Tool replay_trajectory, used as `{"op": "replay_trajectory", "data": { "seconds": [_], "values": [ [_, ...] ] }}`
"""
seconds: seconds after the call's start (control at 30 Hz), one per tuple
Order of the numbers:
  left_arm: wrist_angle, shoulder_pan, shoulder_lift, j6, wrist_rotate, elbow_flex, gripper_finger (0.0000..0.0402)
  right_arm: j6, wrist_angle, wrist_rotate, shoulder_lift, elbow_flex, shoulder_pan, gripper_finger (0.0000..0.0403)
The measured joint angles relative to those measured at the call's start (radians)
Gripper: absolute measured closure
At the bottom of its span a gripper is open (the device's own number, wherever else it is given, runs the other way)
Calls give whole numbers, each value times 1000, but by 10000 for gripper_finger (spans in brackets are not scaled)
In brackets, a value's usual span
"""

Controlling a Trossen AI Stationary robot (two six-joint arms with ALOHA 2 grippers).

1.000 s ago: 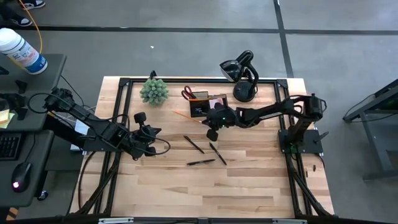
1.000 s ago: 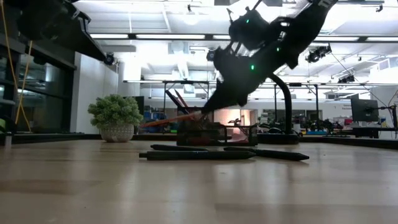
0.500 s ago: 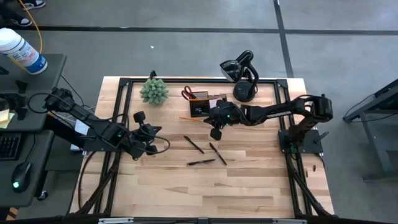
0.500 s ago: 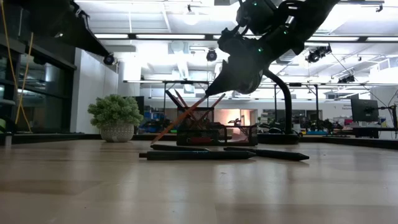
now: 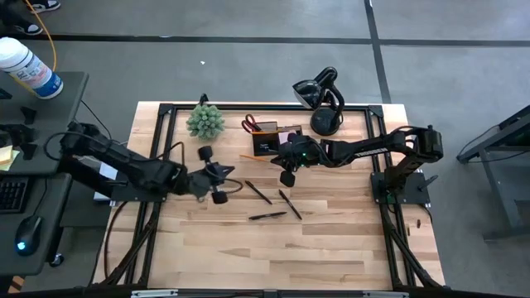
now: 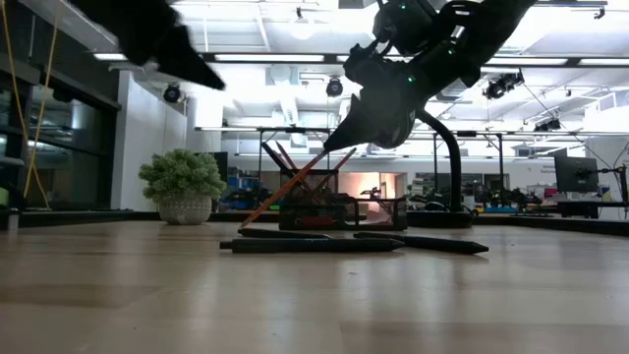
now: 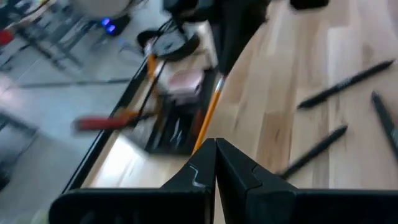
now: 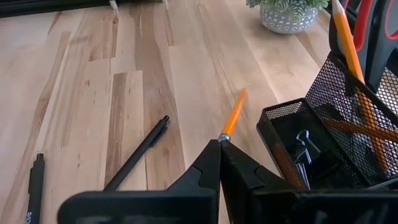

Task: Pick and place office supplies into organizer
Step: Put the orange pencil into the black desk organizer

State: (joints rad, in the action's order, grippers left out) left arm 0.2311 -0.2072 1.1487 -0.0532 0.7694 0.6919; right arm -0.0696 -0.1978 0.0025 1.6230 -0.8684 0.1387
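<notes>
Nearest across the tabletop (image 5: pixel 331 248) lie three black pens (image 5: pixel 267 216), loose on the bare wood and waiting to be collected. Just behind them at the left, the left gripper (image 5: pixel 217 178) hangs above the wood, its jaws pressed together on nothing, pointed toward those pens.

Farther back, the right gripper (image 5: pixel 286 162) has its jaws clamped on the eraser end of an orange pencil (image 8: pixel 235 113). In the low view that pencil (image 6: pixel 290 187) slants down from the gripper, its tip low at the near-left side of the organizer (image 5: pixel 277 141), outside the wall as far as I can tell.

So the step in hand, I'd judge, is passing this pencil to the left gripper. To seat it well afterwards, the tip has to come up over the mesh rim and the shaft stand closer to upright before release; let go at this slant and it may slide back onto the wood. It should also steer clear of what already stands inside.

The organizer itself sits near the back edge. Its tall cup holds red-handled scissors (image 5: pixel 249 124) and at least one more orange pencil. A low front tray carries small dark clips (image 8: pixel 303 147). A pink pad (image 7: pixel 185 79) shows in another compartment. Behind it all are the green plant (image 5: pixel 204 121) and a black curved-neck stand (image 5: pixel 323 99).
</notes>
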Motion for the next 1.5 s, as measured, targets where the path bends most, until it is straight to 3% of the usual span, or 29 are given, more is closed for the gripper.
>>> {"op": "replay_trajectory", "data": {
  "seconds": [0.13, 0.27, 0.43, 0.6, 0.87, 1.03, 1.2, 1.5],
  "values": [
    [-179, 89, 76, 150, -158, 0, 401, 0, -1, 0, 0, 0, 0, 402],
    [-310, 143, 129, 305, -247, 1, 401, 0, -1, 0, 0, 0, 1, 402],
    [-310, 213, 161, 371, -336, 0, 394, 0, -2, 1, 0, 0, 1, 403],
    [-315, 266, 184, 417, -406, 0, 343, 0, -8, 0, 0, 0, 1, 403],
    [-403, 309, 291, 423, -496, 1, 225, 0, -13, 0, 0, 0, 1, 403],
    [-458, 305, 360, 424, -568, 0, 180, -11, -18, -23, 0, 0, 1, 403],
    [-390, 305, 354, 278, -571, 0, 175, -62, -17, -42, 0, 0, 0, 402],
    [-264, 305, 258, 199, -573, 1, 198, -61, -5, -35, 1, 0, 8, 396]
  ]
}}
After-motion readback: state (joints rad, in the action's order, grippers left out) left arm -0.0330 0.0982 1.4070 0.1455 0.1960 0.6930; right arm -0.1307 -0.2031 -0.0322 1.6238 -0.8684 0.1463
